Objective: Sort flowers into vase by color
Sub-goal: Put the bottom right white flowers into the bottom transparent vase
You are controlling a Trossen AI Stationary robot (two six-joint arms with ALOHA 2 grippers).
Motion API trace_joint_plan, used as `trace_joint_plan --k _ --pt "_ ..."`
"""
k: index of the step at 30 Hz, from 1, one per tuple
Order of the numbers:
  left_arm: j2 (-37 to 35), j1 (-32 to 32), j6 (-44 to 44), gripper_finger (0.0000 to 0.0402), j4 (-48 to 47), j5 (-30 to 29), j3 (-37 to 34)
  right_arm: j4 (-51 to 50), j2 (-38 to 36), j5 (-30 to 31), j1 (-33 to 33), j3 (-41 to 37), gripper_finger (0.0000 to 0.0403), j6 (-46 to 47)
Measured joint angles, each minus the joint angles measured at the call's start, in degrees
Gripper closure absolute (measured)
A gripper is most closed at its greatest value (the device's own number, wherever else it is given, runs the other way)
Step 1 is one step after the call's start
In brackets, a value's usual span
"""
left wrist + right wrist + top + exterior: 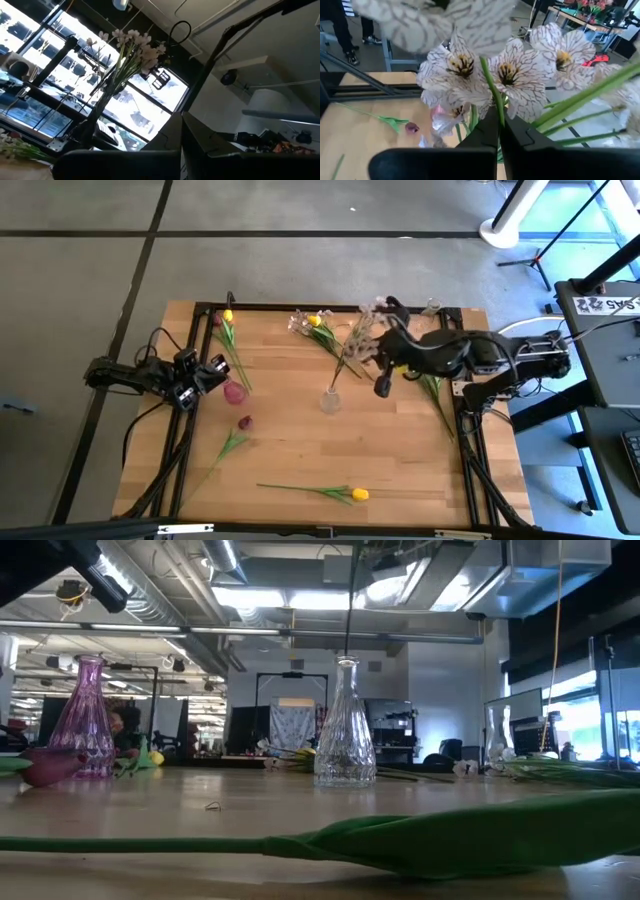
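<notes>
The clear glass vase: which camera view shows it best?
The low view: the clear glass vase stands upright in full profile, a stem entering its neck. The high view shows it small from above. The wrist views show it unclearly, if at all.

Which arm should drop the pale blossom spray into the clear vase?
Right. The right gripper is shut on the pale blossom spray beside the clear vase; the left gripper is beside the pink vase.

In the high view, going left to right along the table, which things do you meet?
Left gripper → pink vase → dark tulip → clear vase → yellow tulip → right gripper.
</notes>
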Motion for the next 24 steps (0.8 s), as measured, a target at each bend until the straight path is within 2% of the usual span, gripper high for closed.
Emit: trace_joint_plan --k 8,15,21,24 --pt "0.0 0.0 -0.3 0.0401 0.2 0.0 0.0 -0.6 2.6 -0.8 0.0 0.0 0.0398 -1.3" --pt "0.0 0.0 -0.3 0.0401 0.2 0.0 0.0 -4.9 5.2 -2.3 0.0 0.0 0.0388 -1.4" --pt "0.0 0.0 -0.3 0.0401 0.2 0.0 0.0 -7.4 7.6 -3.4 0.0 0.0 0.0312 -1.3" --pt "0.0 0.0 -0.3 0.0401 0.5 0.0 0.0 -9.1 7.6 -8.6 -1.3 0.0 0.0265 0.4"
